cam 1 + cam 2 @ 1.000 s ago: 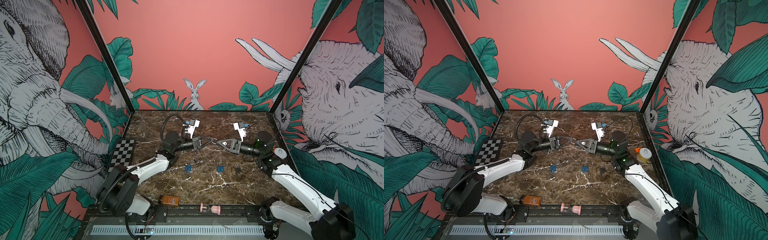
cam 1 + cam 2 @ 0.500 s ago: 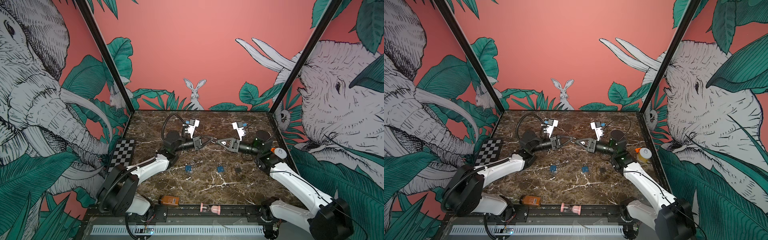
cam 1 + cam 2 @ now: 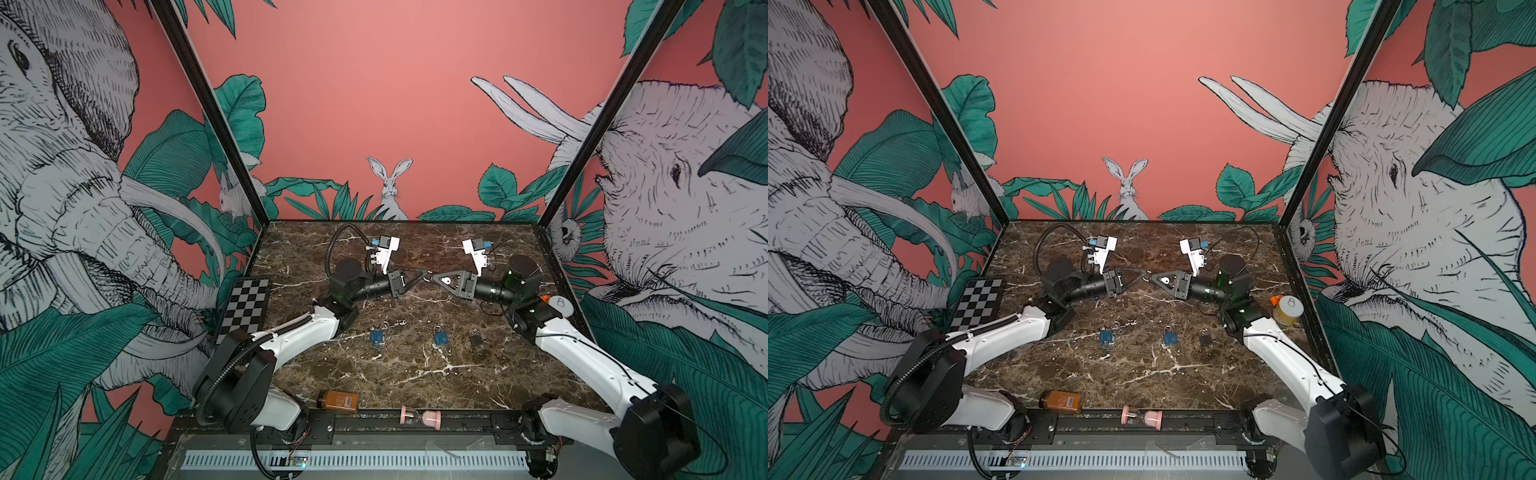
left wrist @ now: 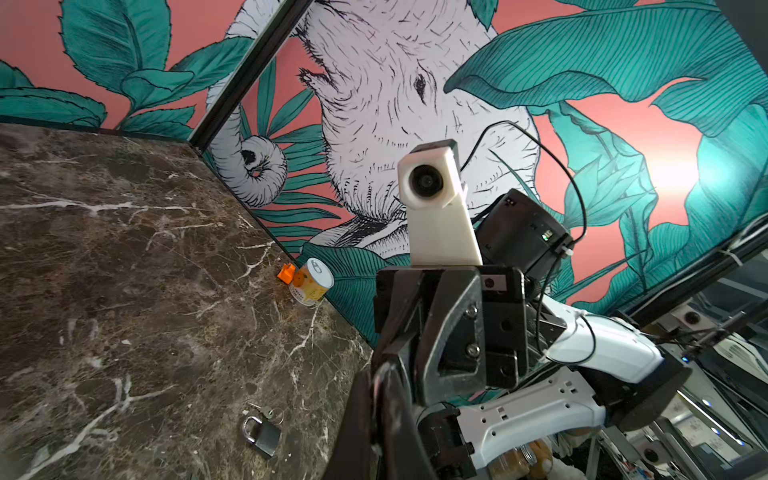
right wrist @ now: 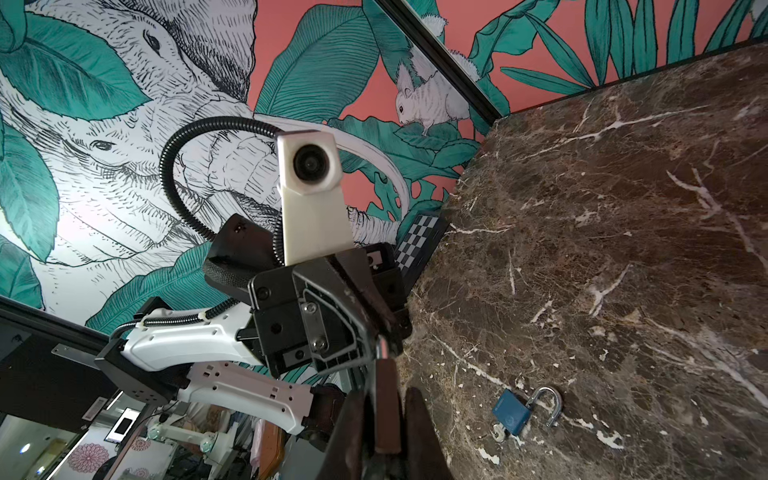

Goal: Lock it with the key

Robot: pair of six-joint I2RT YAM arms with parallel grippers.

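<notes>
Both grippers meet tip to tip in the air above the back middle of the marble table (image 3: pixel 415 374). My right gripper (image 5: pixel 386 415) is shut on a dark brown padlock (image 5: pixel 387 399), held flat between its fingers. My left gripper (image 4: pixel 380 399) is shut on a thin silver key (image 5: pixel 380 348), which touches the padlock's end. In both top views the left gripper (image 3: pixel 424 274) (image 3: pixel 1143 273) and the right gripper (image 3: pixel 435 277) (image 3: pixel 1153 277) almost touch. The keyhole itself is hidden.
On the table lie two blue padlocks (image 3: pixel 377 337) (image 3: pixel 441 338) and a dark grey padlock (image 3: pixel 476 337), each with a key. An amber bottle (image 3: pixel 338 401) and a pink hourglass (image 3: pixel 422 417) lie at the front edge. A can (image 3: pixel 559 305) stands at the right wall, a checkerboard (image 3: pixel 245 305) at the left.
Both grippers have moved a little, and the two tips are still close together. Both stay shut.
</notes>
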